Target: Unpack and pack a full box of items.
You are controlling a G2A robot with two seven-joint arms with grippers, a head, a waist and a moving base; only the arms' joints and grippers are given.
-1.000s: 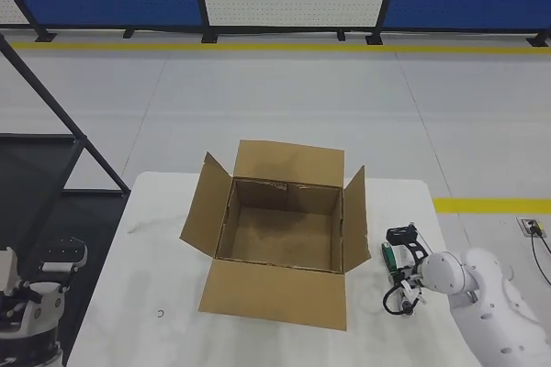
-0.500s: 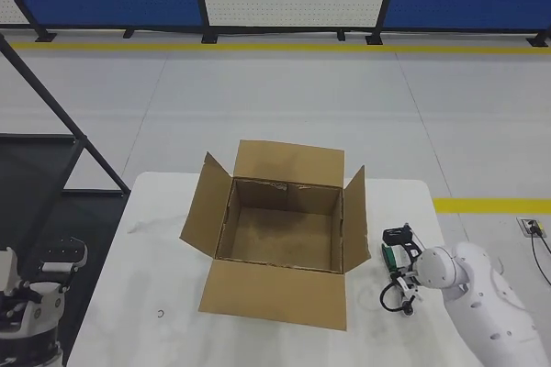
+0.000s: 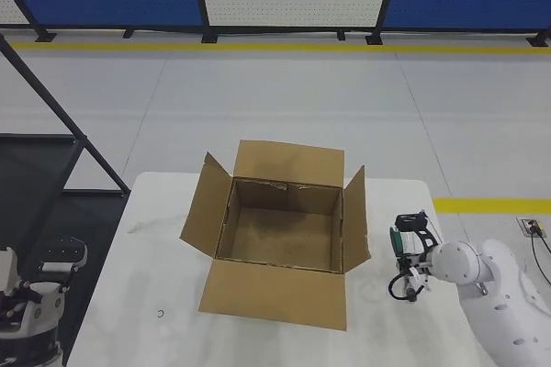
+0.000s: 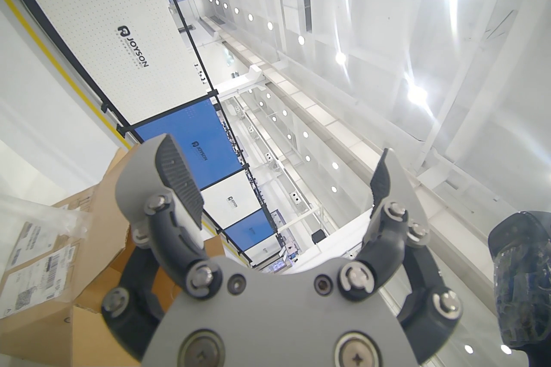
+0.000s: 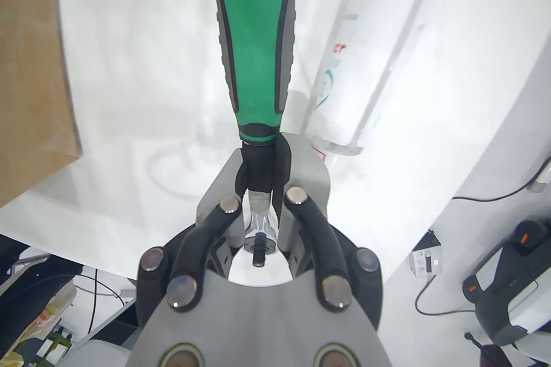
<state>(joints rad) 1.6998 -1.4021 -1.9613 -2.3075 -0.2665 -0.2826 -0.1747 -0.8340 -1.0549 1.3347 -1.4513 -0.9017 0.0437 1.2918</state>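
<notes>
The white table [image 3: 147,275] bears an open cardboard box [image 3: 275,295] and a clear tube [image 5: 366,54] standing upright.

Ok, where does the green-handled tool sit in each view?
Top view: green-handled tool at the right arm's tip, right of the cardboard box.
Left wrist view: open left gripper, aimed up at the ceiling.
Right wrist view: tool at centre, neck clamped in the right gripper, handle pointing away.
Shared landmark: the box's brown flap beside it.

A white table [image 3: 156,261] bears a small dark ring [image 3: 160,315] on its left part. Around it are 2 yellow floor lines [image 3: 500,205], blue and white partition panels [image 3: 294,11], a black metal frame [image 3: 50,105] and a floor socket [image 3: 531,226]
</notes>
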